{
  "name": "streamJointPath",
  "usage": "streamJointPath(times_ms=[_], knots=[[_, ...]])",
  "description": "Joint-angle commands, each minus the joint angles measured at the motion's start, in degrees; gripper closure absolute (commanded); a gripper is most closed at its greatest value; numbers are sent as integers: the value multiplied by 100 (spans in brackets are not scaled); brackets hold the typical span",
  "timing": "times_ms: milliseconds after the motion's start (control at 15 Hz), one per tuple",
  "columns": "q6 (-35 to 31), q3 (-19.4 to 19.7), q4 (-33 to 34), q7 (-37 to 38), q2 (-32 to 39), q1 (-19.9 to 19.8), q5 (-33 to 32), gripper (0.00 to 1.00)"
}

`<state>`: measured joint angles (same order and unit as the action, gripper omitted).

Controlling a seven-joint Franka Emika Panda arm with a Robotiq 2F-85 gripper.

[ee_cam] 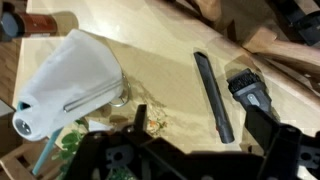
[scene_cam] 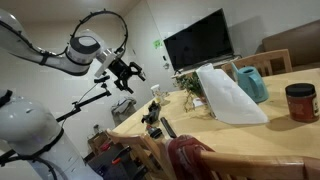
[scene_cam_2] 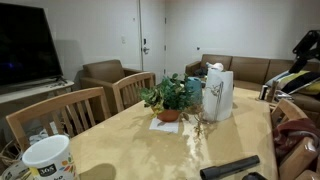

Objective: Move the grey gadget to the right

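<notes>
The grey gadget (ee_cam: 212, 95) is a slim dark bar lying on the wooden table, seen lengthwise in the wrist view. In an exterior view the grey gadget (scene_cam_2: 230, 168) lies near the table's near end. My gripper (ee_cam: 200, 135) hangs well above it, open, with nothing between its fingers; the bar's lower end shows between them. In an exterior view the gripper (scene_cam: 127, 71) is high in the air off the table's end, apart from everything.
A shorter black device with a grey face (ee_cam: 251, 92) lies just beside the bar. A white paper towel roll, a potted plant (scene_cam_2: 168, 98), a teal jug (scene_cam: 251, 83), a red jar (scene_cam: 300, 101) and a cup (scene_cam_2: 48, 158) stand on the table (scene_cam_2: 120, 145). Chairs line its edge.
</notes>
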<state>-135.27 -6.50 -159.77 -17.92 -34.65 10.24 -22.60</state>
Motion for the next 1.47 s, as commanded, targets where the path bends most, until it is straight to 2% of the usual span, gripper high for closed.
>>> streamJointPath(times_ms=[0, 400, 667, 800, 867, 1000, 1267, 1400], knots=[[-647, 58, 5, -593, 305, 463, 98, 0], [-1830, 322, -3, -1910, 1170, 1227, 494, 0], [-2238, 731, 15, -3509, 1736, 1807, 1433, 0], [-1977, 725, 74, -4041, 1796, 1812, 1848, 0], [-2027, 428, 12, -3650, 1723, 1548, 1686, 0], [-2024, 440, 26, -3928, 1808, 1548, 1852, 0], [-2024, 439, 29, -3948, 1812, 1548, 1852, 0], [-2259, 573, 94, -4625, 2100, 1799, 2094, 0]])
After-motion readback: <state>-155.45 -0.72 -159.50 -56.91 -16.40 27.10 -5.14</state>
